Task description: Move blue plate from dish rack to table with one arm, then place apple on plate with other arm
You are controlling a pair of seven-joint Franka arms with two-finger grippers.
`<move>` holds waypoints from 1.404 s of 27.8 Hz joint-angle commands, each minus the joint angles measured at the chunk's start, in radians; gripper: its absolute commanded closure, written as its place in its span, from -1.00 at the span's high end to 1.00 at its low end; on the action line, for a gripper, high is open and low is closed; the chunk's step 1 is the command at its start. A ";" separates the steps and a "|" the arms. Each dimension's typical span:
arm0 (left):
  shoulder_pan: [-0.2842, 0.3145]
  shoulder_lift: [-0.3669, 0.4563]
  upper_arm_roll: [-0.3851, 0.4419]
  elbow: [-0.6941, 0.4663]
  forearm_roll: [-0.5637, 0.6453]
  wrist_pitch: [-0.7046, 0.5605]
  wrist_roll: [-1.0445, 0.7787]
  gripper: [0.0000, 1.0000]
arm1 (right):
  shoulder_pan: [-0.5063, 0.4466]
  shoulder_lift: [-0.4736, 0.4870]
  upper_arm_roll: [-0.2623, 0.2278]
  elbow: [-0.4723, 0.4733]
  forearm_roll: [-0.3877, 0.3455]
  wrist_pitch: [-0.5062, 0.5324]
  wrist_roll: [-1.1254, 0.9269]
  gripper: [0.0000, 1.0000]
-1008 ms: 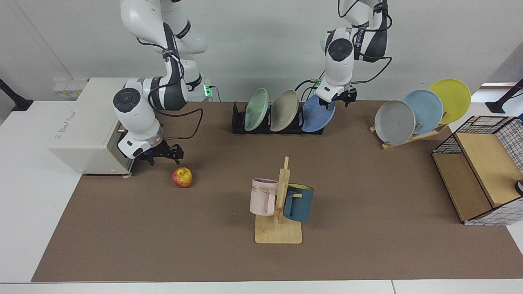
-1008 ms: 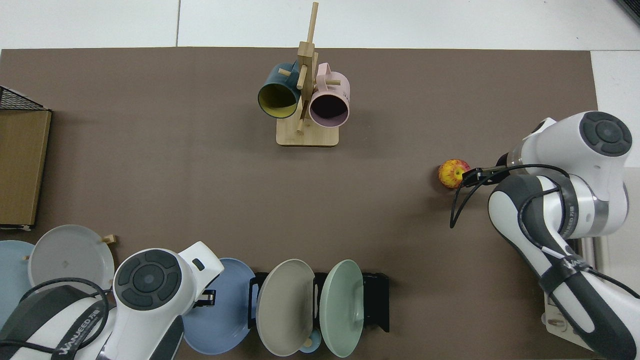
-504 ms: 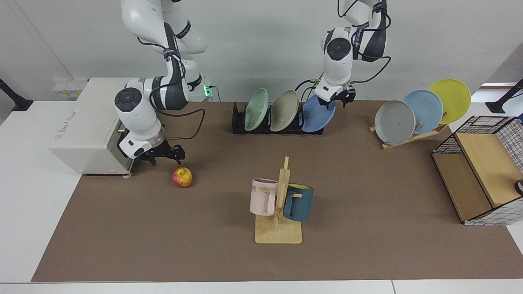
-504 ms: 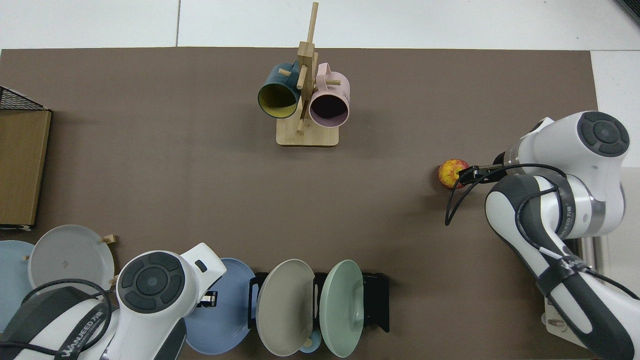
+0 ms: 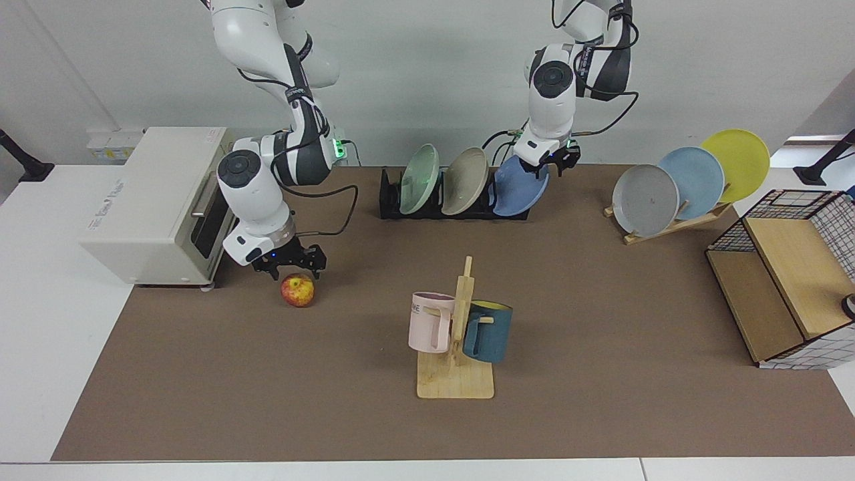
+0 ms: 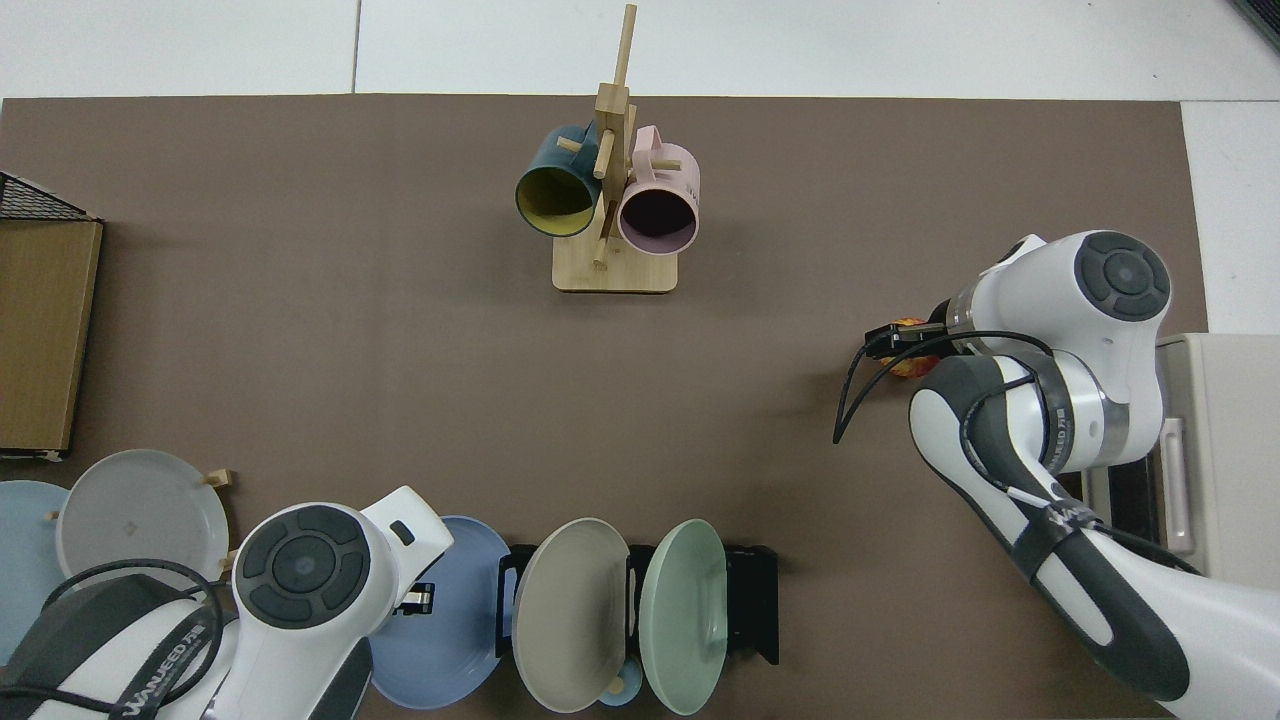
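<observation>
Red apple [image 5: 298,290] — directly beneath right tool [image 5: 291,264]

On the desk [image 5: 601,321] I count 6 plates: 3 in the black dish rack [image 5: 391,200], namely a green plate [image 5: 419,179], a beige plate [image 5: 465,180] and the blue plate [image 5: 518,188], and 3 more on the wooden rack [image 5: 674,224], grey [image 5: 644,199], pale blue [image 5: 691,180] and yellow [image 5: 738,160]. There are 2 mugs, pink [image 5: 429,322] and dark teal [image 5: 487,332], on 1 mug stand [image 5: 456,381], 1 apple [image 5: 298,291], 1 toaster oven [image 5: 150,200], 1 wire basket [image 5: 795,267], and 2 robot arms.
</observation>
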 commanded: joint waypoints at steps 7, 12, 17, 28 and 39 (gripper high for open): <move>-0.028 -0.030 0.011 -0.032 0.004 0.019 -0.002 -0.30 | -0.008 0.032 0.001 0.032 0.001 0.027 0.000 1.00; -0.028 -0.029 0.011 -0.030 -0.016 0.015 0.016 -1.00 | -0.009 0.034 0.001 0.035 -0.003 0.029 0.001 1.00; -0.028 -0.030 0.011 -0.030 -0.016 0.010 0.033 -1.00 | -0.001 0.037 0.001 0.041 -0.002 0.029 0.012 1.00; -0.028 -0.029 0.011 -0.024 -0.016 0.016 0.035 -1.00 | -0.003 0.066 0.001 0.040 -0.005 0.082 0.006 1.00; -0.026 -0.030 0.020 0.112 -0.015 -0.131 0.065 -1.00 | -0.008 0.069 0.001 0.047 -0.008 0.084 0.000 1.00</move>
